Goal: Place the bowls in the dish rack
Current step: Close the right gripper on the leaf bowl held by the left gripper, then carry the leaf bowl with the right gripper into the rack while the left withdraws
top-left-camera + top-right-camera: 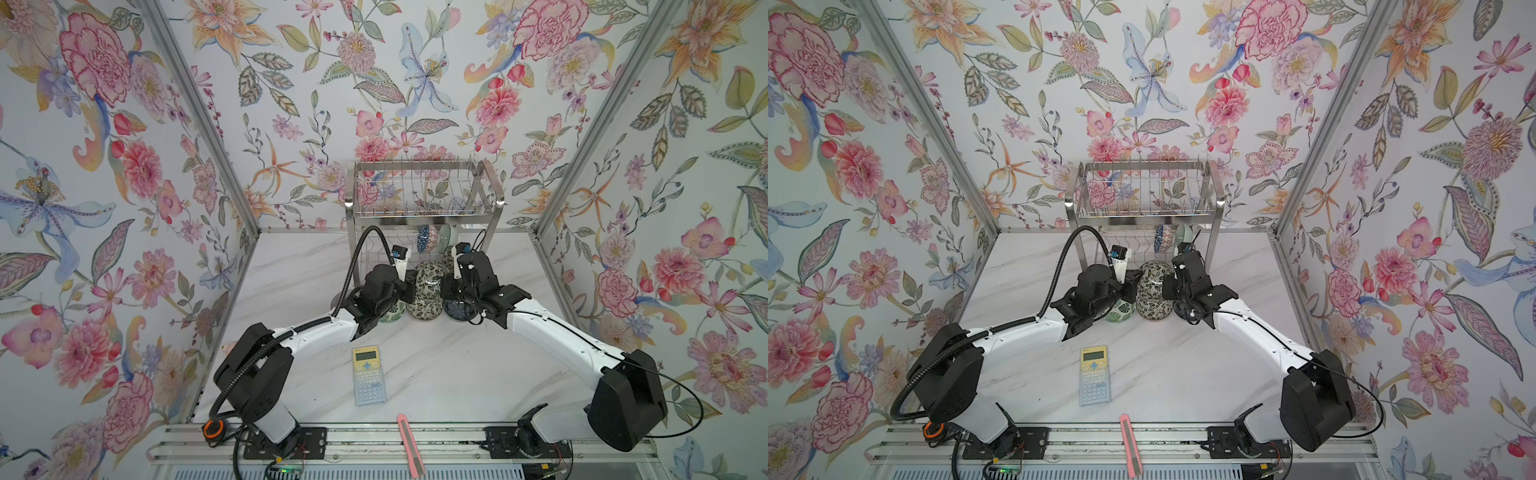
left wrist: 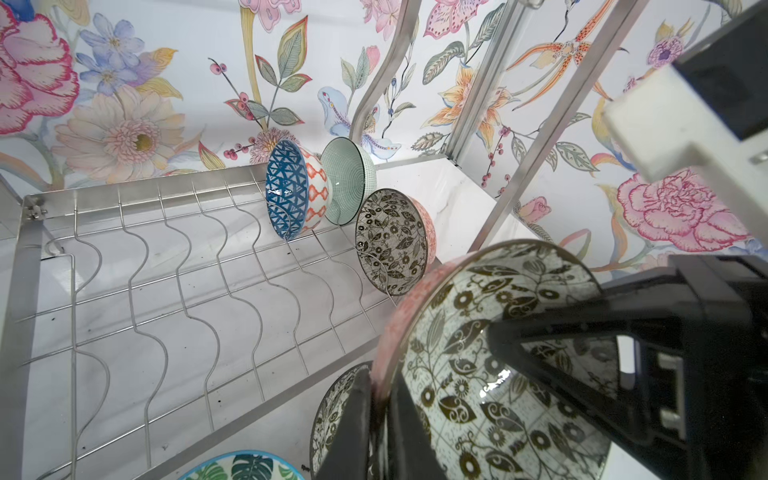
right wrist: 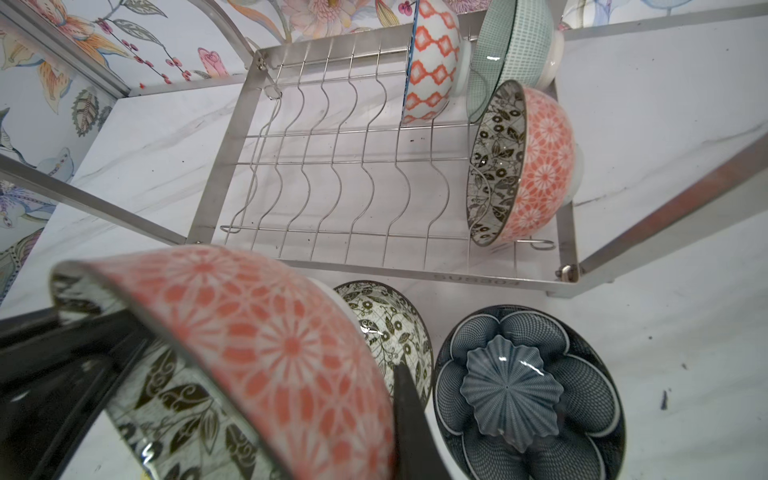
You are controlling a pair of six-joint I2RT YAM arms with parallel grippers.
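Marble tabletop (image 1: 436, 374); floral bowl (image 3: 270, 345) clamped in right jaws, left jaws' hold unclear.

bowls (image 3: 540, 166): glossy glazed ceramic | dish rack (image 3: 226, 158): shiny steel wire

green leaf bowl (image 2: 245, 467) is mostly cut off at the edge.

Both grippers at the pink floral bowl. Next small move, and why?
Likely open the left gripper wide and back it off. The right gripper is shut on the rim of the pink floral bowl, and the left's fingers straddle that rim too, blocking the carry to the dish rack.
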